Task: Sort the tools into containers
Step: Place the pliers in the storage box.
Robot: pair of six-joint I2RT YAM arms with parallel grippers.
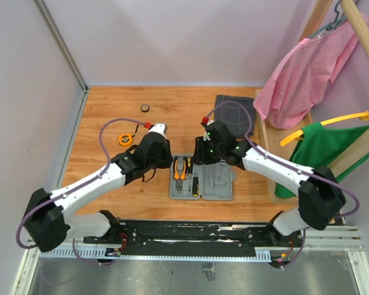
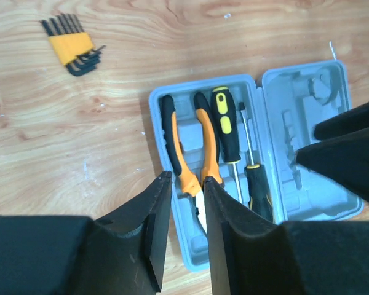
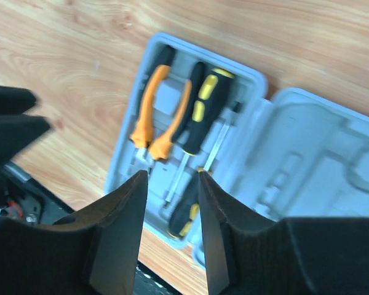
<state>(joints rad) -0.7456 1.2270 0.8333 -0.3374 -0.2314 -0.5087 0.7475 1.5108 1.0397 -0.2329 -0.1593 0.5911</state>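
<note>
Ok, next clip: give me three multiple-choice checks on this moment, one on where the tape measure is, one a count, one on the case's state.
1. Where is the small round orange tape measure?
A. Inside the flat grey plastic tool case
B. On the wooden table, on the left arm's side of the case
C. On the case's lid

2. How many screwdrivers with yellow-and-black handles lie in the case?
A. One
B. Four
C. Two

3. What state is the case in?
A. Open flat, tools in one half only
B. Shut
C. Half open, lid upright

Answers:
1 B: the top view shows it on bare wood, apart from the case.
2 C: the left wrist view shows two, head to tail, beside the orange-handled pliers.
3 A: both halves lie flat, and the other half's moulded recesses are bare.
</note>
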